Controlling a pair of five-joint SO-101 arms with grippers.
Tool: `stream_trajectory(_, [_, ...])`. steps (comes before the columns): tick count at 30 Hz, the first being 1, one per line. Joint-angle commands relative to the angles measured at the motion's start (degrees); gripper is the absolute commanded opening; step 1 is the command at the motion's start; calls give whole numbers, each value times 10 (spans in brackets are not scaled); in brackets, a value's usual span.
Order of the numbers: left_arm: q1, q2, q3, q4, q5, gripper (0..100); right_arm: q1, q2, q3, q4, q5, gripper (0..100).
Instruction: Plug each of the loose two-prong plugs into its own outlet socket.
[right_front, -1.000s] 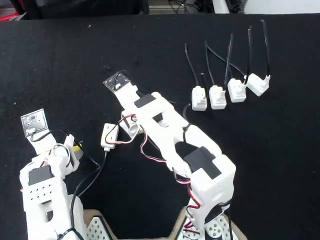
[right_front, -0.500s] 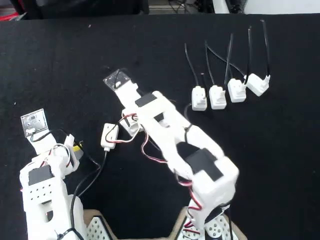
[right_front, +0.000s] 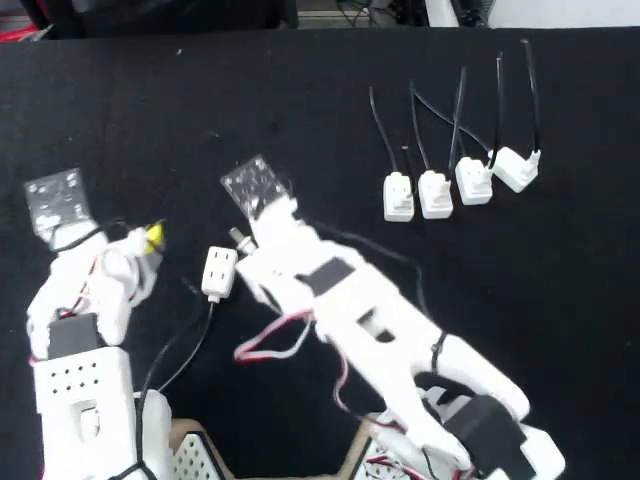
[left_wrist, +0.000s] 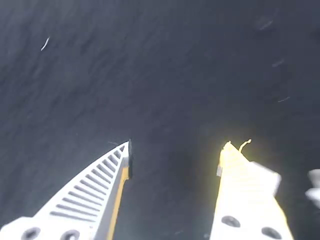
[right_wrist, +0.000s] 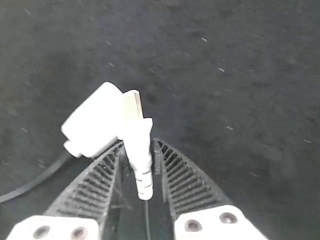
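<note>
White two-prong plug (right_wrist: 140, 160) sits pinched in the right end effector (right_wrist: 139, 145), above and beside the white outlet socket (right_wrist: 92, 127) on the black counter (right_wrist: 240, 75), not yet lined up for insertion, while the left end effector (left_wrist: 175, 150) hangs open, empty.

Four white corded plugs (right_front: 398, 196) (right_front: 435, 194) (right_front: 473, 181) (right_front: 516, 168) are counted in a row on the single black tabletop (right_front: 300, 90). Whether any of them is seated in a socket of its own cannot be told. A fifth plug (right_wrist: 136, 132) is counted between the fingers of the right gripper (right_wrist: 139, 145), so five plugs are counted in all. One separate white socket (right_front: 217, 272) with a dark cord is counted. Two arms are counted, the left arm (right_front: 80, 330) and the right arm (right_front: 370, 320). Two grippers are counted, the other being the left gripper (left_wrist: 177, 147), and two fingers are seen on each. Two square speckled tags (right_front: 52, 197) (right_front: 257, 183) are counted, one on each arm.
</note>
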Motion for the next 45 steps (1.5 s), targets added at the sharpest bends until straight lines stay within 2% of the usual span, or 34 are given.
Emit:
stream_trajectory(1, [90,0,-44,-58,65,288,-20,-41,36,-99,-23,11])
stream_trajectory(7, [173,1,-8,-127,78,288,-29,-103,74,-112,-25,11])
stream_trajectory(13, [182,1,34,-173,78,288,-29,-212,133,-115,-25,11])
stream_trajectory(24, [178,-5,82,-173,76,288,-28,-299,172,-113,-23,11])
stream_trajectory(31, [176,-6,20,-170,36,288,-28,-298,180,-114,-22,11])
stream_trajectory(38, [146,0,-39,-173,37,288,-29,-298,192,-116,-22,11])
stream_trajectory(45, [212,-4,-4,-170,35,288,-51,-299,189,-116,-22,11])
